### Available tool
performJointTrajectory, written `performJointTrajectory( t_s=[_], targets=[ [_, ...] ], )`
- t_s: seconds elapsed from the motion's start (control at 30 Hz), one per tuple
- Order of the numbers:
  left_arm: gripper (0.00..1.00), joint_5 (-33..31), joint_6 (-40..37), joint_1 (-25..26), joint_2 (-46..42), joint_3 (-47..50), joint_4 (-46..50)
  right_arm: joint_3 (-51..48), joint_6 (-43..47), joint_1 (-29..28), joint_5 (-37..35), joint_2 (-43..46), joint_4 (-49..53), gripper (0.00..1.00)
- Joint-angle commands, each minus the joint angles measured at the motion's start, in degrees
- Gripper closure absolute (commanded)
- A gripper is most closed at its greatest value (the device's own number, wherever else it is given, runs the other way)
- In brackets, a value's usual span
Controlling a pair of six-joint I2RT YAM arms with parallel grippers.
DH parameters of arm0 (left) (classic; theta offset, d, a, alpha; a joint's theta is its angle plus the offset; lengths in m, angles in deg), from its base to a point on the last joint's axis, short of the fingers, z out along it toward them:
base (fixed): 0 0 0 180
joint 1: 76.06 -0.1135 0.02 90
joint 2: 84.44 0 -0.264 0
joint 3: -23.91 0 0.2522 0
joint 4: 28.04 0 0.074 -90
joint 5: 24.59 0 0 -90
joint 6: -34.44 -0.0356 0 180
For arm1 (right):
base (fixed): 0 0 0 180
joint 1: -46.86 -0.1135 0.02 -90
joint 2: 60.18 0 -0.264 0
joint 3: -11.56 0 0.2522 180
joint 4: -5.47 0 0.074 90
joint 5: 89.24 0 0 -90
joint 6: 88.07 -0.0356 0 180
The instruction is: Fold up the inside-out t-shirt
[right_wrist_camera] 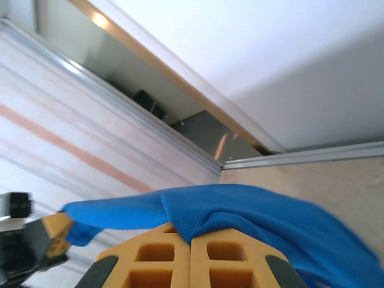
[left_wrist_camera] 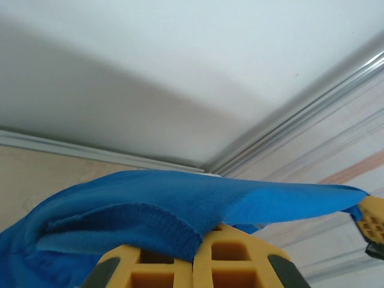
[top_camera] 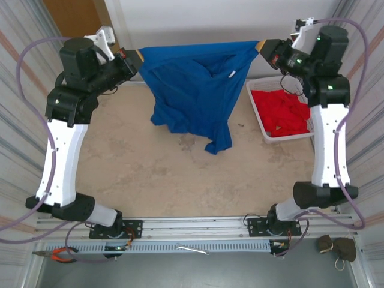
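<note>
Top external view: the inside-out t-shirt hangs stretched in the air between the two arms, its upper edge taut. Its lower folds (bunched and uneven) hang over the far part of the table, beside a white basket holding a red garment. The left gripper is clenched on one top corner and the right gripper on the other; both wrist views show blue cloth pinched between closed yellow fingers.

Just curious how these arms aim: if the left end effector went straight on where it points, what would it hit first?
The blue t-shirt it clamps, draped over the left end effector. Beyond that, probably the back wall; the right end effector sits off to one side; depth is unclear.
</note>
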Motion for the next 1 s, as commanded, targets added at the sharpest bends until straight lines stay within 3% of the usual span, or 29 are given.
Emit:
performJointTrajectory(
  t_s=[0.0, 0.27, 0.5, 0.7, 0.87, 0.97],
  targets=[
    [1.0, 1.75, 1.52, -0.57, -5.79, 4.27, 0.12, -1.66, -5.96, 1.63, 4.99, 6.7, -3.73, 1.0],
    [1.0, -2.25, 2.96, -0.63, -11.67, 3.16, 0.01, 1.45, -11.88, 5.48, 8.7, 10.41, -6.47, 1.0],
    [1.0, -0.62, 1.38, -4.93, -5.49, 8.05, -1.0, -7.67, -12.25, 5.59, 8.15, 4.7, -12.38, 1.0],
    [1.0, 2.15, -0.13, -9.44, 4.75, 8.83, -6.0, -7.85, -12.31, 5.22, 8.08, -7.67, -17.34, 1.0],
    [1.0, 3.54, -0.76, -12.04, 18.34, -6.65, -5.66, 6.3, -15.75, 3.72, 10.19, -21.31, -20.16, 1.0],
    [1.0, 4.94, 1.04, -12.88, 25.86, -22.74, -2.75, 25.45, -19.62, 3.53, 10.98, -30.1, -17.87, 1.0]
  ],
)
